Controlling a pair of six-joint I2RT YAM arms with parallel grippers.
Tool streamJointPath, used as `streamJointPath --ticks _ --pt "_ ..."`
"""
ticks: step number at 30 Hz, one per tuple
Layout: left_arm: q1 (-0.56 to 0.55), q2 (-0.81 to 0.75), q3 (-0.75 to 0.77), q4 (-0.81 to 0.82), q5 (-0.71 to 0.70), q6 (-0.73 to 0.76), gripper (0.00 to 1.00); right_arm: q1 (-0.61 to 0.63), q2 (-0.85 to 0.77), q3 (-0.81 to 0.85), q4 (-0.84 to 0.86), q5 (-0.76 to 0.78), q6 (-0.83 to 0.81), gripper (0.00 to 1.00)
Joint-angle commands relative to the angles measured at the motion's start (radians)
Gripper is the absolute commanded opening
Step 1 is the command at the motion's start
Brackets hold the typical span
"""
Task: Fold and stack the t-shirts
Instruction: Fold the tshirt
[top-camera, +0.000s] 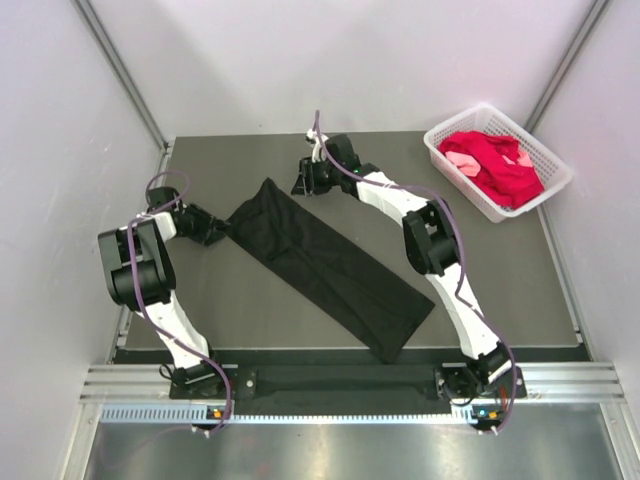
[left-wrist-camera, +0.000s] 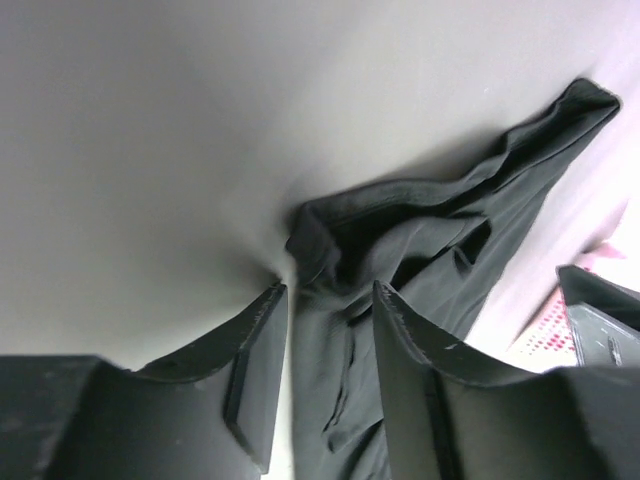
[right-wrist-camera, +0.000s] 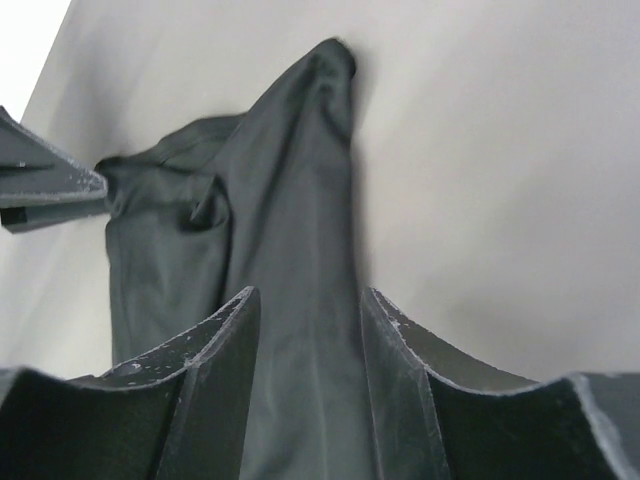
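The black t-shirt lies as a long narrow strip, slanting from the far left to the near middle of the table. My left gripper is at the strip's far left corner. In the left wrist view the gripper is open, with bunched black cloth between its jaws. My right gripper is by the strip's far corner. It is also open in its wrist view, and the shirt runs between its jaws. The red t-shirt and a pale pink one lie crumpled in the basket.
The white lattice basket stands at the far right corner of the dark table. White walls enclose the table on three sides. The left gripper's fingertip shows at the left edge of the right wrist view.
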Motion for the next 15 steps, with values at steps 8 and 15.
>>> streamJointPath --ticks 8,15 --pt "-0.017 0.078 0.061 0.054 -0.052 -0.017 0.38 0.030 0.134 0.128 0.119 -0.032 0.096 0.40" --pt "-0.020 0.111 0.091 0.057 -0.048 -0.022 0.28 0.048 0.177 0.145 0.142 -0.041 0.138 0.36"
